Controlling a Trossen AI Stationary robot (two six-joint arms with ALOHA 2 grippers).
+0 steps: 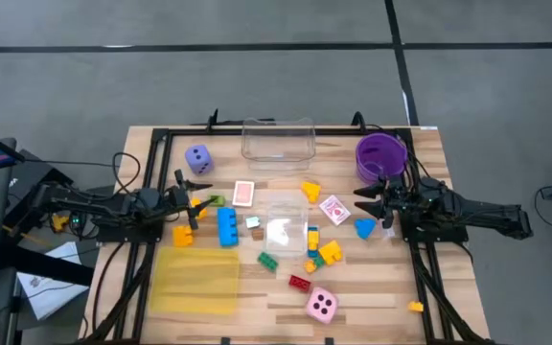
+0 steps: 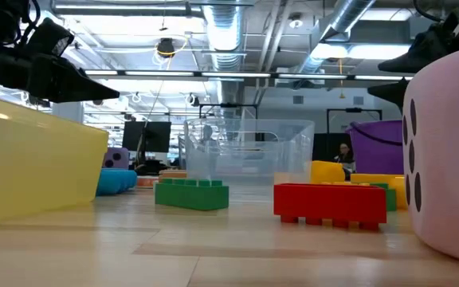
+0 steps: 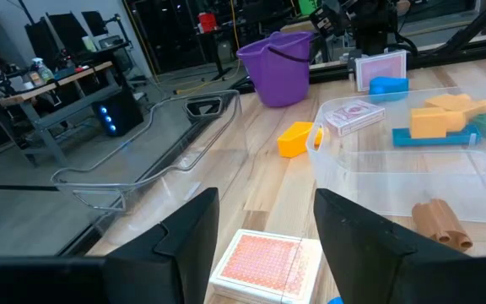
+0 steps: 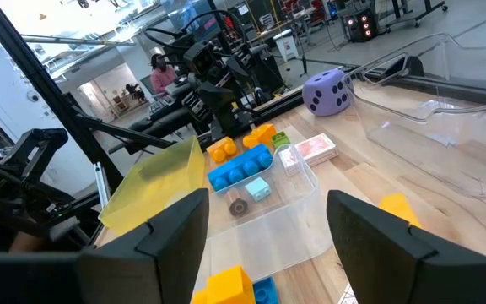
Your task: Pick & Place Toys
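Observation:
Toys lie scattered over the middle of the wooden table: a purple die [image 1: 197,158], a pink die [image 1: 321,304], a blue brick [image 1: 227,226], an orange brick [image 1: 182,234], two cards [image 1: 244,193] [image 1: 334,209], a red brick [image 2: 331,203], a green brick [image 2: 191,194] and yellow shapes [image 1: 310,190]. My left gripper [image 1: 192,206] hovers at the left side, open, with nothing between its fingers [image 3: 264,245]. My right gripper [image 1: 367,201] hovers at the right side, also open and with nothing in it [image 4: 264,228]. The two point level toward each other.
A clear box [image 1: 277,139] stands at the far edge, and a second clear box [image 1: 286,222] stands in the middle among the toys. A yellow translucent tray [image 1: 197,280] lies near left. A purple bowl [image 1: 380,155] stands far right, close behind my right gripper.

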